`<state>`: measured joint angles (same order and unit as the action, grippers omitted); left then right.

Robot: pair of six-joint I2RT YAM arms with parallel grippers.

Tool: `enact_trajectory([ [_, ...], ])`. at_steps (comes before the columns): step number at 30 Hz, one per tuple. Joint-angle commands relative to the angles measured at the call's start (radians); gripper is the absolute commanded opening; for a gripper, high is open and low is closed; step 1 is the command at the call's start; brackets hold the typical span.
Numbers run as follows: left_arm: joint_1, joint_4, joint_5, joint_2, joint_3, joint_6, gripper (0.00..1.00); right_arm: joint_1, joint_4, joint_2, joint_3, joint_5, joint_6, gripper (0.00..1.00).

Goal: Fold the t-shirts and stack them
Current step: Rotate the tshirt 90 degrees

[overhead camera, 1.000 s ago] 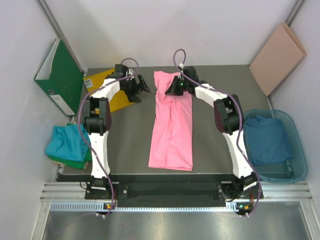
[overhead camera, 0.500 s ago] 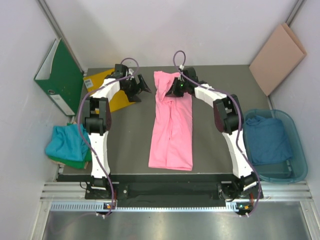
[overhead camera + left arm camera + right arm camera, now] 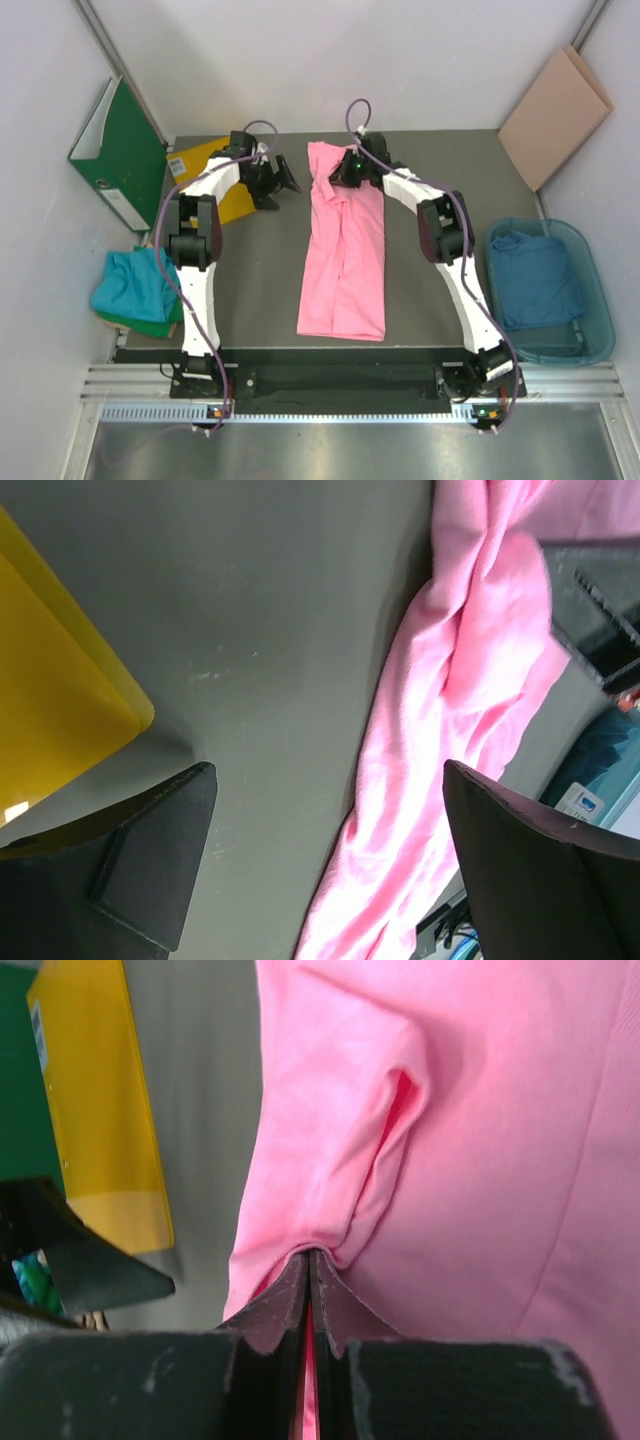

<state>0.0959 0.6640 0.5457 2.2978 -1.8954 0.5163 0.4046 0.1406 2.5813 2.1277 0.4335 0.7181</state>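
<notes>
The bright pink t-shirt (image 3: 345, 250) lies folded lengthwise in a long strip down the middle of the table; it also shows in the left wrist view (image 3: 450, 730) and the right wrist view (image 3: 480, 1110). My right gripper (image 3: 338, 177) is shut on a fold of the pink shirt near its far left corner (image 3: 312, 1252). My left gripper (image 3: 281, 186) is open and empty, a little left of the shirt's far end, over bare table (image 3: 330, 780). Teal and green t-shirts (image 3: 132, 290) lie piled at the left edge. A dark blue t-shirt (image 3: 535, 278) lies in the bin.
A thick yellow binder (image 3: 215, 180) lies at the back left under the left arm, also in the left wrist view (image 3: 50, 700). A green binder (image 3: 118, 150) leans on the left wall. A clear blue bin (image 3: 590, 300) stands at the right. A tan board (image 3: 555, 115) leans back right.
My right gripper has moved a little at the shirt's far end. The left gripper has barely moved.
</notes>
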Motion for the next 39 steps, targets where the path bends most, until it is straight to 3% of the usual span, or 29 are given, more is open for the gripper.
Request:
enact_trajectory([
  [1, 0.001, 0.028, -0.015, -0.08, 0.03, -0.036, 0.99, -0.007, -0.104, 0.065, 0.104, -0.012, 0.061, 0.01],
  [14, 0.018, 0.028, -0.016, -0.063, 0.036, -0.019, 0.99, 0.017, -0.19, 0.062, 0.149, -0.016, 0.104, 0.03],
  [20, 0.021, 0.003, -0.029, -0.066, 0.025, 0.001, 0.99, 0.042, -0.168, 0.097, 0.19, 0.053, 0.103, 0.04],
  [30, 0.021, 0.028, -0.062, -0.047, -0.122, -0.002, 0.99, 0.094, -0.095, 0.109, 0.164, 0.155, 0.07, 0.03],
  [35, 0.018, 0.019, -0.081, -0.072, -0.151, -0.012, 0.99, 0.094, -0.072, 0.016, 0.045, 0.146, -0.001, 0.02],
  [39, 0.018, 0.006, -0.066, -0.096, -0.146, -0.006, 0.99, 0.076, -0.073, -0.16, -0.086, 0.093, -0.049, 0.0],
])
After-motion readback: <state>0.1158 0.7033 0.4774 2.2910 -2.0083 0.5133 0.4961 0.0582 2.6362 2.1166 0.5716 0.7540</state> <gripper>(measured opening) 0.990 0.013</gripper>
